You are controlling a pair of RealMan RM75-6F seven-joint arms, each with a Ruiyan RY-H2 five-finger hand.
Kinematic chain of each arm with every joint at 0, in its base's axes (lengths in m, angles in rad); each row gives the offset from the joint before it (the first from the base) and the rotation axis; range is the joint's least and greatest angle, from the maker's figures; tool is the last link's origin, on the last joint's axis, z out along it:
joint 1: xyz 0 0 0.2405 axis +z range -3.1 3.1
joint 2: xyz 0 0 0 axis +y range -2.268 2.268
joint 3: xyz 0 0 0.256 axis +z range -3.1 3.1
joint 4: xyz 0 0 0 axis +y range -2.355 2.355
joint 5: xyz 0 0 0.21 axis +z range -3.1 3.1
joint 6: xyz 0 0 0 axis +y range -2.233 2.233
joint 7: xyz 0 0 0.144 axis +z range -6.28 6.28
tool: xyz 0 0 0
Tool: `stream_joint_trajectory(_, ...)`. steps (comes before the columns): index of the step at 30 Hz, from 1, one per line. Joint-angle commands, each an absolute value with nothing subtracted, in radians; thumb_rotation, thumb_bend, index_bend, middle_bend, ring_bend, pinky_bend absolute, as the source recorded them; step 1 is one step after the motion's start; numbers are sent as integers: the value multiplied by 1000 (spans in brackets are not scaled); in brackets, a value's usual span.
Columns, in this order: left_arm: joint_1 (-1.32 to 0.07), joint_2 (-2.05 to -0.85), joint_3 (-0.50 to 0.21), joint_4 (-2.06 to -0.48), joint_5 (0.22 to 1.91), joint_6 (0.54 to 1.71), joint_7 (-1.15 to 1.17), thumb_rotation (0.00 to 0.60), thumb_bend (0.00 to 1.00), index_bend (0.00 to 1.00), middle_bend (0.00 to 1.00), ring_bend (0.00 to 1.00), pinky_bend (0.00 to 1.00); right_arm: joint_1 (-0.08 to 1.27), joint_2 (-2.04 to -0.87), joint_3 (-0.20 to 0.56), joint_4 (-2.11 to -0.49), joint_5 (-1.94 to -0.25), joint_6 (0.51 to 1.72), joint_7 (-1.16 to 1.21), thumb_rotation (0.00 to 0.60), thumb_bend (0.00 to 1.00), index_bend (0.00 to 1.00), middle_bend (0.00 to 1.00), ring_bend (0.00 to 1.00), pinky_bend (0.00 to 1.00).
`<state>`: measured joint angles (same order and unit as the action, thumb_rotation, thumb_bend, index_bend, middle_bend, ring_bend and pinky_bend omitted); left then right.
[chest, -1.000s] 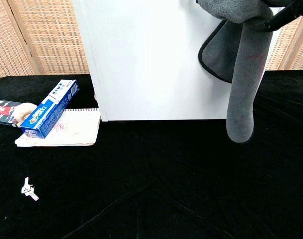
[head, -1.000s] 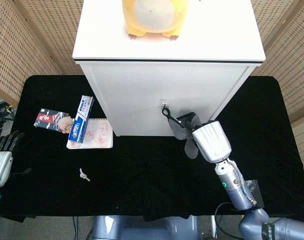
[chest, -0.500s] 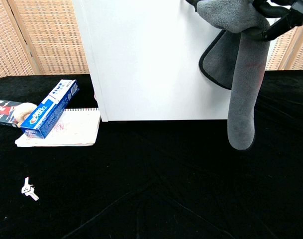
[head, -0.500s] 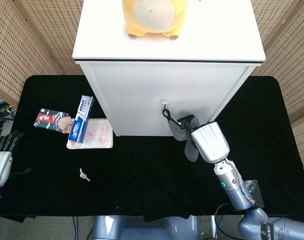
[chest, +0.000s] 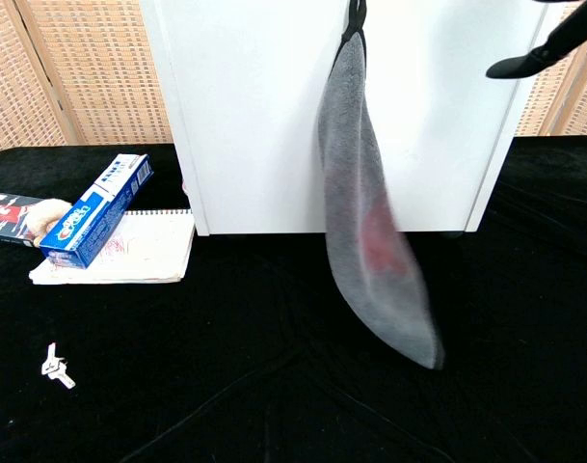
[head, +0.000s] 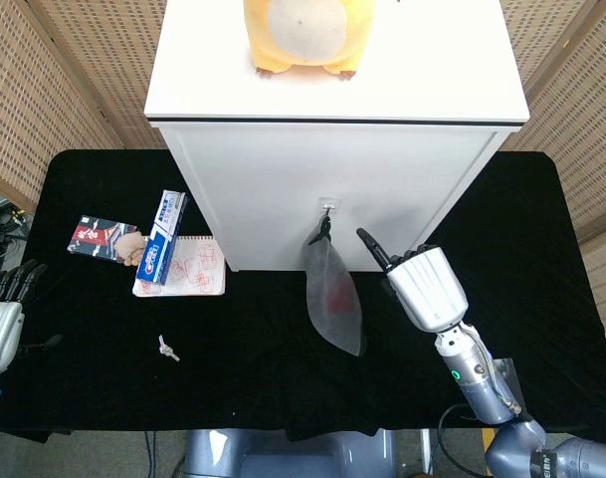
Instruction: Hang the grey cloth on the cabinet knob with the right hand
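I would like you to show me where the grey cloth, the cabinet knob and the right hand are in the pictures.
grey cloth (chest: 370,231): chest view, middle of the hanging fabric.
cabinet knob (head: 327,206): head view, the small knob on the cabinet front, above the cloth's loop.
right hand (head: 412,274): head view, the white back of the hand.

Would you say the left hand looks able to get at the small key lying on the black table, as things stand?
Probably yes. The left hand rests open at the table's left edge, and only bare black cloth lies between it and the key; the notebook and toothpaste box sit further back, out of the way.
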<state>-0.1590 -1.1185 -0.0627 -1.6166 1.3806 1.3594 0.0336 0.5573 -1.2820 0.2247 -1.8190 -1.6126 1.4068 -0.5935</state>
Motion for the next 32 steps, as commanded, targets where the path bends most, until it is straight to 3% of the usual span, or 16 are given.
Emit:
stream_joint_trajectory(1, -156, -1116, -61, -1620, 1386, 1365, 30, 600, 0, 0, 0, 0, 0, 538, -1258, 213, -1826, -1636, 1427, -575, 600, 75, 236, 1000, 1000, 1000)
stream_joint_trajectory(8, -148, -1109, -60, -1624, 1397, 1383, 18, 600, 0, 0, 0, 0, 0, 469, -1188, 141, -1740, -1760, 1516, -449, 600, 73, 265, 1000, 1000, 1000)
stream_joint_trajectory(12, -141, -1103, -58, -1628, 1407, 1396, 5, 600, 0, 0, 0, 0, 0, 421, -1187, 72, -1495, -1912, 1654, -287, 600, 72, 267, 943, 966, 994)
stream_joint_trajectory(15, -137, -1099, -57, -1633, 1417, 1406, -5, 600, 0, 0, 0, 0, 0, 384, -1207, 42, -1330, -1947, 1729, -220, 600, 46, 213, 778, 808, 819)
stream_joint_trajectory(17, -134, -1094, -56, -1637, 1426, 1415, -9, 600, 0, 0, 0, 0, 0, 351, -1216, 24, -1265, -1926, 1750, -179, 600, 8, 86, 498, 530, 518)
stream_joint_trajectory(19, -131, -1091, -54, -1639, 1433, 1421, -11, 600, 0, 0, 0, 0, 0, 316, -1215, 10, -1251, -1875, 1735, -153, 600, 0, 14, 260, 278, 305)
stream_joint_trajectory(22, -124, -1086, -51, -1644, 1443, 1435, -16, 600, 0, 0, 0, 0, 0, 260, -1190, -15, -1308, -1774, 1676, -131, 600, 0, 0, 34, 36, 145)
stream_joint_trajectory(27, -110, -1082, -45, -1653, 1468, 1469, -8, 600, 0, 0, 0, 0, 0, 193, -1134, -33, -1482, -1661, 1635, -85, 600, 0, 0, 0, 0, 108)
stream_joint_trajectory(32, -100, -1081, -41, -1657, 1485, 1490, -11, 600, 0, 0, 0, 0, 0, 168, -1131, -28, -1524, -1615, 1612, -99, 600, 0, 0, 0, 0, 66)
